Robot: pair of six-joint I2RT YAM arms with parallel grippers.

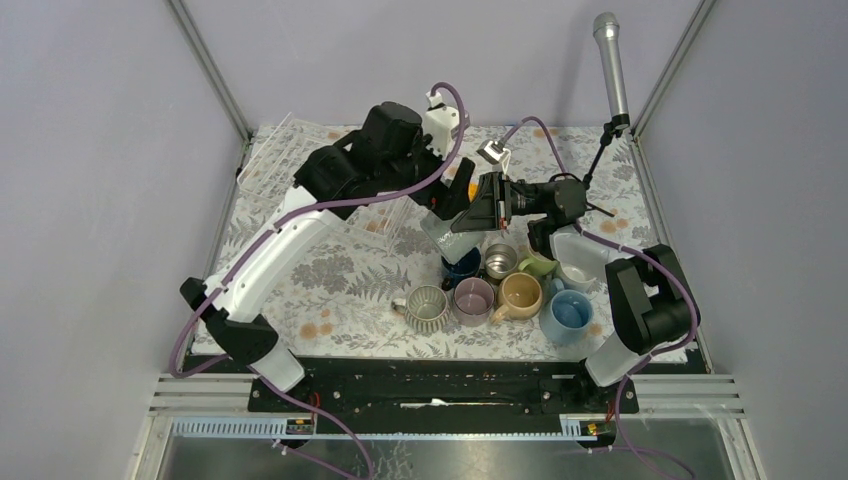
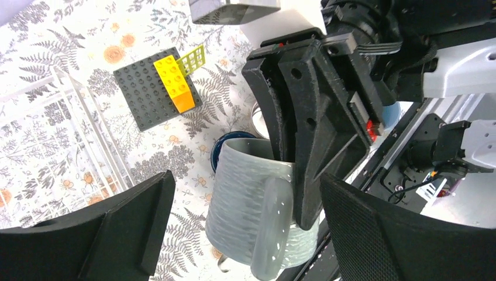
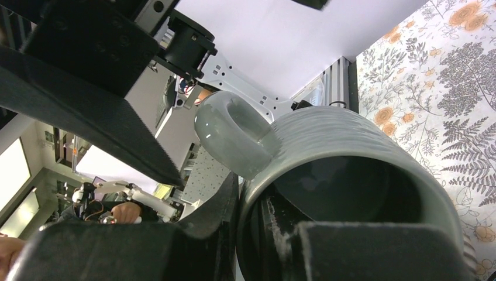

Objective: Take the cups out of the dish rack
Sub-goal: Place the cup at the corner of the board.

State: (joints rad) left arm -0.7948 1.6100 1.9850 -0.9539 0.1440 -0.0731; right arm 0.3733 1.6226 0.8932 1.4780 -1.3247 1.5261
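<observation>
Left wrist view shows your left jaws spread wide, clear of the ribbed grey mug (image 2: 251,216). Your right jaws pinch its rim, holding it above the table (image 1: 350,285), outside the dish rack (image 1: 285,160), over the other cups (image 1: 500,292).

Left arm stretched forward and right; left gripper (image 2: 245,193) jaws spread wide. Right arm bent leftward; right gripper (image 3: 252,234) clamped on the ribbed grey mug (image 3: 351,152) at its rim. Grippers close together.
</observation>
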